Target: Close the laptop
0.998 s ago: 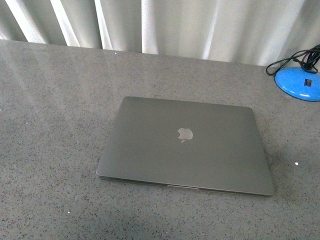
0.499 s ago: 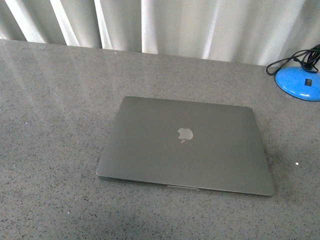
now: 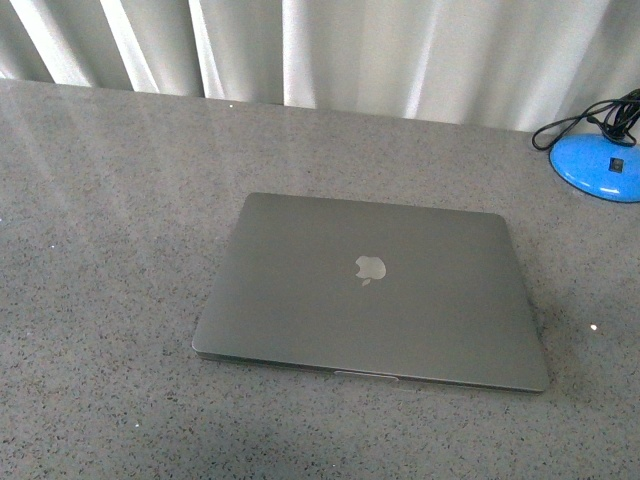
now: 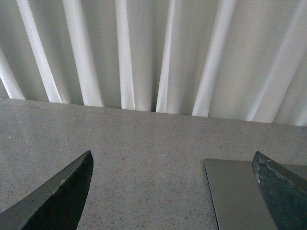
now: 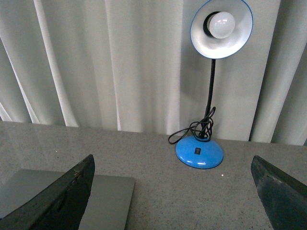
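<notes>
The laptop (image 3: pixel 370 290) lies flat on the grey speckled table (image 3: pixel 100 250) with its lid down, the silver apple logo facing up. Neither arm shows in the front view. In the left wrist view a far corner of the laptop lid (image 4: pixel 230 191) lies beside one dark finger, and my left gripper (image 4: pixel 172 191) is open over bare table, holding nothing. In the right wrist view another corner of the laptop (image 5: pixel 108 201) shows near one finger, and my right gripper (image 5: pixel 172 191) is open, empty, above the table.
A blue desk lamp stands at the table's far right: its base (image 3: pixel 596 160) with a coiled black cord, and its round shade with bulb (image 5: pixel 221 28). White curtains (image 3: pixel 350 50) hang behind the table's far edge.
</notes>
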Controlling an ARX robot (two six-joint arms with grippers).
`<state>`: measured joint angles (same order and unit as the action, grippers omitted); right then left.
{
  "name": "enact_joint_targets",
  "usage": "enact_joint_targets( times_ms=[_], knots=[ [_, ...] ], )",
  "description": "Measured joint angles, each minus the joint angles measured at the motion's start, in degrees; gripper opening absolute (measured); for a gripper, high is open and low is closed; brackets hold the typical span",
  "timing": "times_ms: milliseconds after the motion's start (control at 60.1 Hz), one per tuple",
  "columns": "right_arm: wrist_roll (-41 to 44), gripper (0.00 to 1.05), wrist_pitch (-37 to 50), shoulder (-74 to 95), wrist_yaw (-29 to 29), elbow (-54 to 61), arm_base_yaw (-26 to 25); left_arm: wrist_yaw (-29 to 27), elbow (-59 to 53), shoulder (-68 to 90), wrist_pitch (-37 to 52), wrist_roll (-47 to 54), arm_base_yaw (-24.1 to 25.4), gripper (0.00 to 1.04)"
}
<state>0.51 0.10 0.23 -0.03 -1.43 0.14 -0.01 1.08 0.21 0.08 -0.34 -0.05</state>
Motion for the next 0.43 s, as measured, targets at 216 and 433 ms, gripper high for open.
enact_joint_targets(
  times_ms=[216, 433],
  knots=[
    [0.00, 0.95, 0.00, 0.00, 0.00, 0.00, 0.00, 0.00, 0.00, 0.00, 0.00, 0.00, 0.00, 0.98],
    [0.00, 0.95, 0.00, 0.00, 0.00, 0.00, 0.00, 0.00, 0.00, 0.00, 0.00, 0.00, 0.00, 0.98]
  ],
)
